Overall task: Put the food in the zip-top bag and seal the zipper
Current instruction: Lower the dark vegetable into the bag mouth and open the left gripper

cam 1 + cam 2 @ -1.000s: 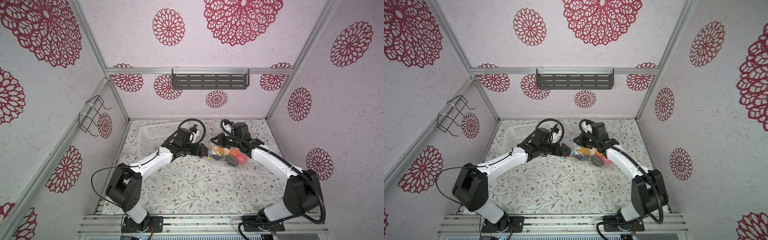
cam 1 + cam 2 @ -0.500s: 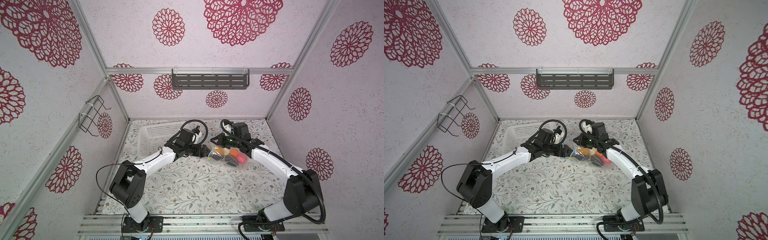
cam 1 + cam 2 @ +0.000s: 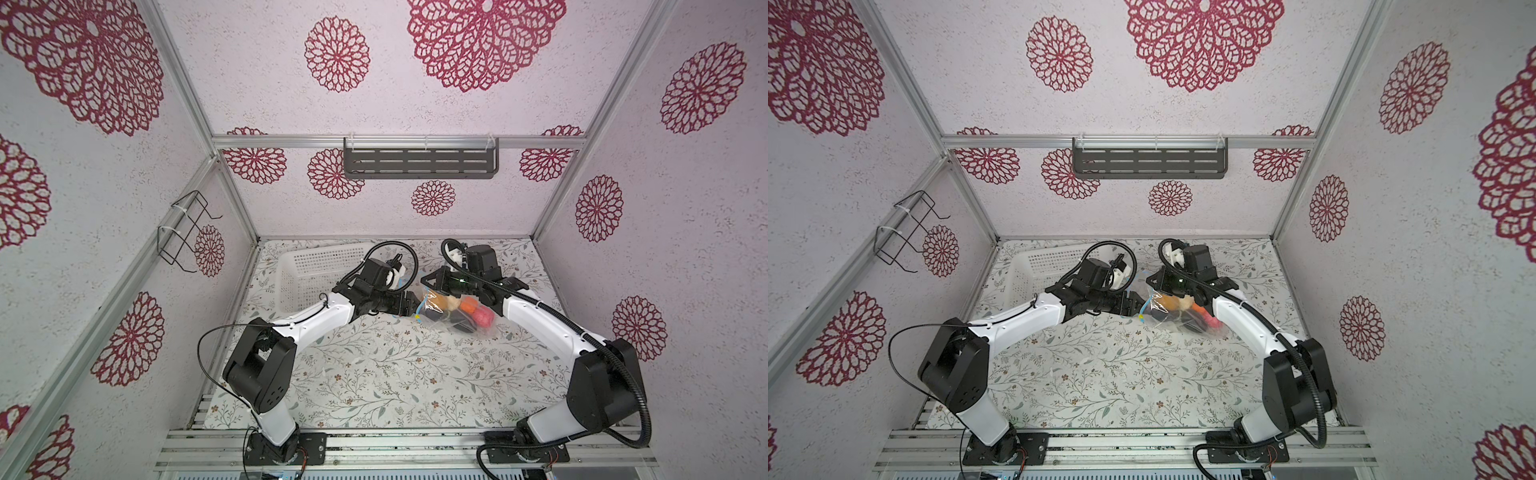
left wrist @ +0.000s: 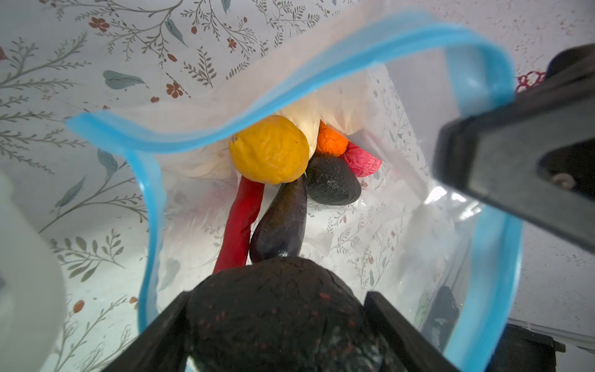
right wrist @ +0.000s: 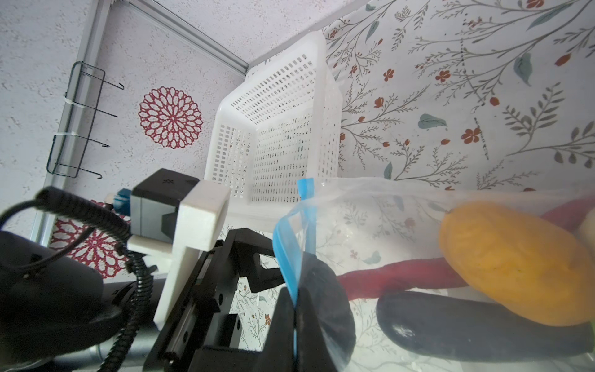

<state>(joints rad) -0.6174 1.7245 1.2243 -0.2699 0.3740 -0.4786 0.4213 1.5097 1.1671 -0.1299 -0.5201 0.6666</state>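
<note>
At the far middle of the counter [image 3: 374, 374], the bag [image 3: 434, 306] is held with its mouth turned left, the right fingers [image 5: 278, 331] clenched on the blue zipper [image 4: 289, 93]. The left fingers [image 4: 389, 322] clasp a black lump [image 4: 277, 315] at the gaping mouth; the potato [image 4: 269, 149], chilli [image 4: 240, 225] and other toys already lie inside. Film this thin looks light, limp and slippery, likely to sag wherever it is not held. The stiffer zipper strip seems the sound place to grip, and the yellow slider [image 3: 418, 317] the part to pull for sealing. The toys look firm and light. Since a second ago the left arm has edged right, bringing the lump nearer the mouth; the bag and right arm have not moved.
</note>
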